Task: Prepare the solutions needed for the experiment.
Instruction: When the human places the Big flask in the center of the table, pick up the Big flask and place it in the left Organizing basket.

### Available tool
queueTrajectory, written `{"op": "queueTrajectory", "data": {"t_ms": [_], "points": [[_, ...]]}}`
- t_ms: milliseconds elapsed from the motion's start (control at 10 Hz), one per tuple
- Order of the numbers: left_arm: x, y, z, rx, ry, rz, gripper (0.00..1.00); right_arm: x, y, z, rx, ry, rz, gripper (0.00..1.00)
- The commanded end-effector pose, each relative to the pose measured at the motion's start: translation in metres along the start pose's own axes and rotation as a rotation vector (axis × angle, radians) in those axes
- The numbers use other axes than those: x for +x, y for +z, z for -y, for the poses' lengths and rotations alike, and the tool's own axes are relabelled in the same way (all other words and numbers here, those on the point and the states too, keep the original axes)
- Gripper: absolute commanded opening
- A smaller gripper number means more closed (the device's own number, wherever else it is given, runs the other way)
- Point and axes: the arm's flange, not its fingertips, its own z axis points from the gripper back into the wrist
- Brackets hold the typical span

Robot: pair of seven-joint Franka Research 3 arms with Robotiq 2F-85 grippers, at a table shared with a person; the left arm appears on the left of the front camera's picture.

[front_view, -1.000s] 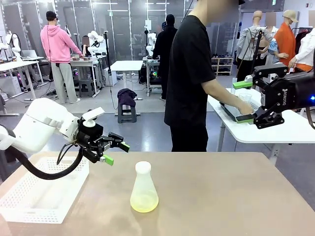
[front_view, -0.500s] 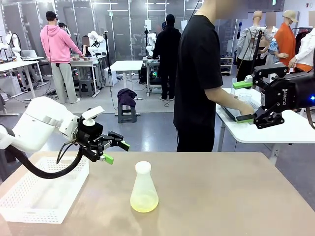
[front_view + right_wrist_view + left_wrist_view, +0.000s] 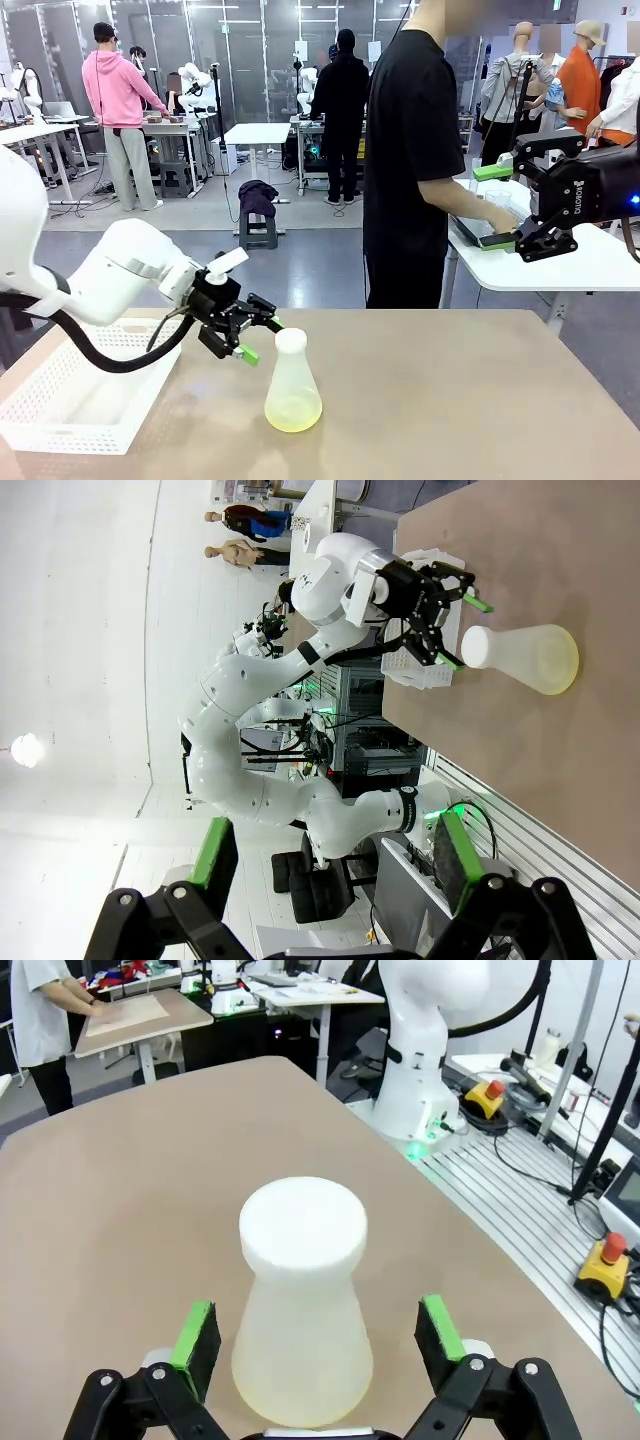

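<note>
Flask: frosted conical flask (image 3: 292, 385), upright, stopper (image 3: 303, 1223) on top.
Contents: the solutions (image 3: 293, 412), shallow yellow-green layer.
Basket: white basket (image 3: 75, 400) left of flask.
Left gripper (image 3: 260, 338): wide apart beside flask neck, holding nothing.
Right gripper (image 3: 503, 206): spread wide, empty, raised right of flask.

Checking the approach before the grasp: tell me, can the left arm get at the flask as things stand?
Probably yes. The left gripper is open, its jaws flanking the frosted flask, with nothing between them on the table.

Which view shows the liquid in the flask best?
Front view: the yellow-green liquid pools visibly in the flask bottom. Left wrist looks down on the stopper, showing only a faint tint. Right wrist shows it small, sideways.
</note>
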Motion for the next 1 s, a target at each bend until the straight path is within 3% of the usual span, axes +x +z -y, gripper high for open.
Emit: {"op": "queueTrajectory", "data": {"t_ms": [0,600,900], "points": [[-0.004,-0.01,-0.016,-0.039,-0.003,-0.026,1.0,-0.001,-0.001,-0.002,0.014,0.007,0.005,1.0],[-0.018,-0.035,-0.02,-0.142,-0.017,0.205,1.0,-0.001,-0.001,-0.002,0.014,0.007,0.005,1.0],[-0.025,-0.039,-0.026,-0.138,-0.019,0.231,1.0,-0.001,-0.001,-0.002,0.014,0.007,0.005,1.0]]}}
